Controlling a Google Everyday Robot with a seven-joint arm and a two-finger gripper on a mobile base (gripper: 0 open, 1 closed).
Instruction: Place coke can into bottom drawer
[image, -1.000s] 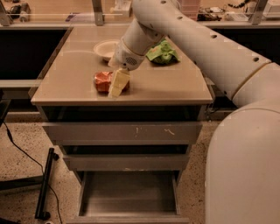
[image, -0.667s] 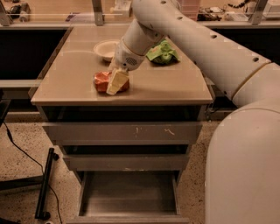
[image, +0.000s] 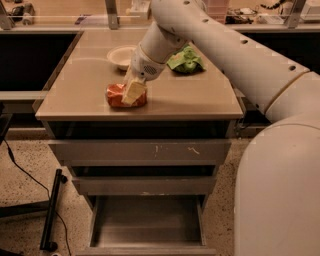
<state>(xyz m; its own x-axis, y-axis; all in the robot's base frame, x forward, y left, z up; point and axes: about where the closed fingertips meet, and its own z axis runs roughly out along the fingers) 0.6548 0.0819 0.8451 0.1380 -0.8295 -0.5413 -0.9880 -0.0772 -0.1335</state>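
Note:
The coke can (image: 116, 96) lies on its side on the beige counter (image: 195, 100), near the front edge, left of centre. My gripper (image: 133, 93) reaches down from the white arm and sits over the can's middle, covering part of it. The can rests on the counter. The bottom drawer (image: 147, 222) is pulled open below, a deep grey tray with a bare floor, directly under the counter's front.
A white bowl (image: 121, 56) stands behind the can. A green snack bag (image: 185, 61) lies at the back right. Two shallower grey drawers (image: 145, 150) sit shut above the open one. A black stand base (image: 50, 215) is on the floor at left.
My gripper has shifted slightly to the left and now closes around the can's middle. The can has stayed on the counter.

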